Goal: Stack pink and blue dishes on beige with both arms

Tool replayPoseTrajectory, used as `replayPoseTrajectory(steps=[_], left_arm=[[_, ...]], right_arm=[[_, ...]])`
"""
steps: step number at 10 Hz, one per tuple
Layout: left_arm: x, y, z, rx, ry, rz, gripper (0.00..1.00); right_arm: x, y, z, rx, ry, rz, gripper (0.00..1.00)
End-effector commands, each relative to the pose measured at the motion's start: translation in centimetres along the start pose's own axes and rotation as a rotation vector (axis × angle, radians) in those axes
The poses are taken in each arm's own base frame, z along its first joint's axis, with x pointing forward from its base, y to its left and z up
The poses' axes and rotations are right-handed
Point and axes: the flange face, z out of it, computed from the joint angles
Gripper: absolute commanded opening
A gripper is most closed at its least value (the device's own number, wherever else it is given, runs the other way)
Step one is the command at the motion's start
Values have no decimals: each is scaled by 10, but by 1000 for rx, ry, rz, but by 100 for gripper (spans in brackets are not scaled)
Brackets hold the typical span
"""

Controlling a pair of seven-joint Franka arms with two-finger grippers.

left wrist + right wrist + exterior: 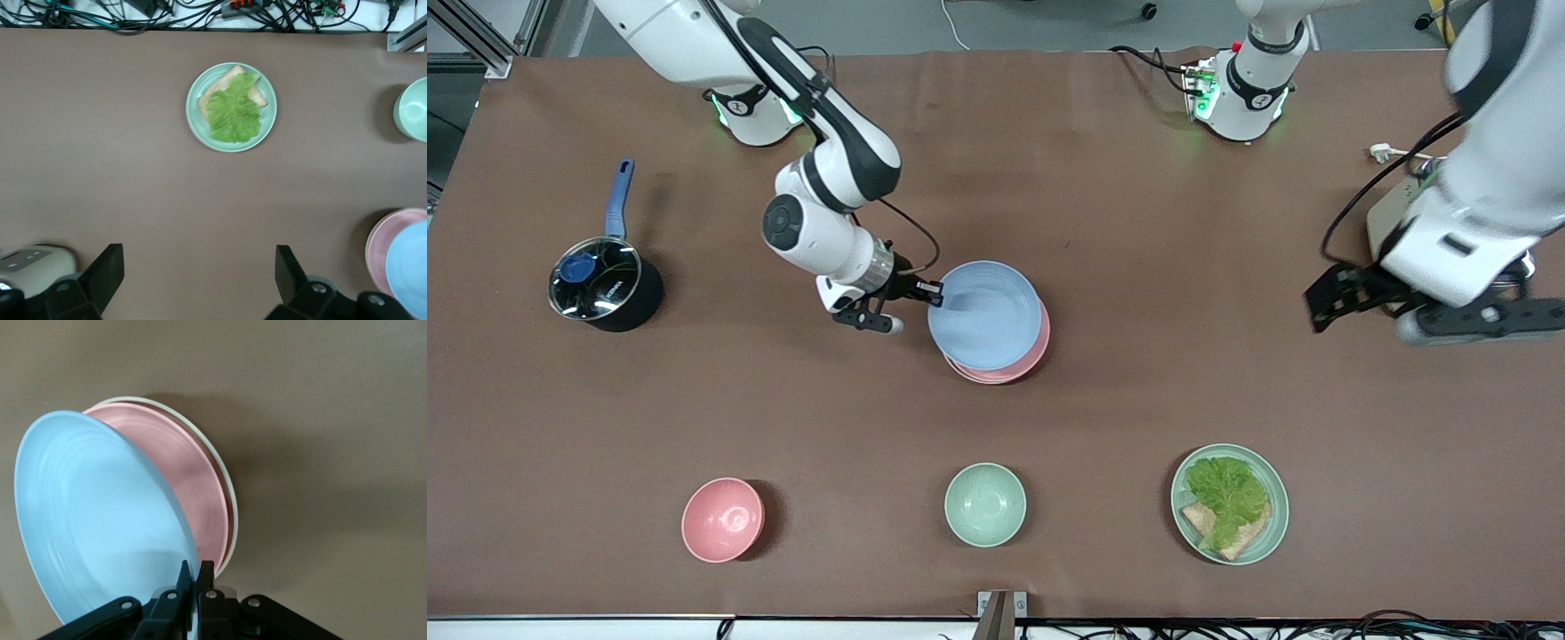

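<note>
The light blue plate (985, 313) (100, 520) hangs tilted over the pink plate (1024, 356) (193, 493). My right gripper (935, 292) (197, 570) is shut on the blue plate's rim, at the side toward the right arm's end of the table. The pink plate lies on the beige plate (223, 480), of which only a thin cream rim shows in the right wrist view. The front view hides the beige plate under the stack. My left gripper (1325, 307) (200, 267) hangs open and holds nothing, over bare table near the left arm's end. In the left wrist view the pink plate (390, 243) and blue plate (408, 267) show at the edge.
Near the front edge stand a small pink bowl (723, 519), a mint-green bowl (985, 504) and a green plate with lettuce and bread (1230, 503) (231, 107). A black pot with a blue handle (603, 283) sits toward the right arm's end. A beige toaster (30, 263) lies under the left arm.
</note>
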Motion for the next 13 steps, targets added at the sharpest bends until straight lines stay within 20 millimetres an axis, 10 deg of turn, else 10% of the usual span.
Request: replayPoseTrajectory(steps=[1, 3, 6, 10, 13], left_arm=[[-29, -22, -23, 40, -47, 56, 100], [-51, -45, -33, 17, -122, 20, 100], [-77, -63, -35, 10, -163, 56, 100], [-77, -60, -29, -13, -167, 56, 100], [-77, -62, -28, -12, -173, 52, 100]], right_arm=[[-6, 2, 18, 8, 11, 24, 6], [-5, 7, 31, 10, 13, 31, 28], [6, 6, 10, 21, 48, 24, 94], [73, 55, -134, -189, 186, -69, 100], [111, 111, -282, -364, 287, -24, 100]])
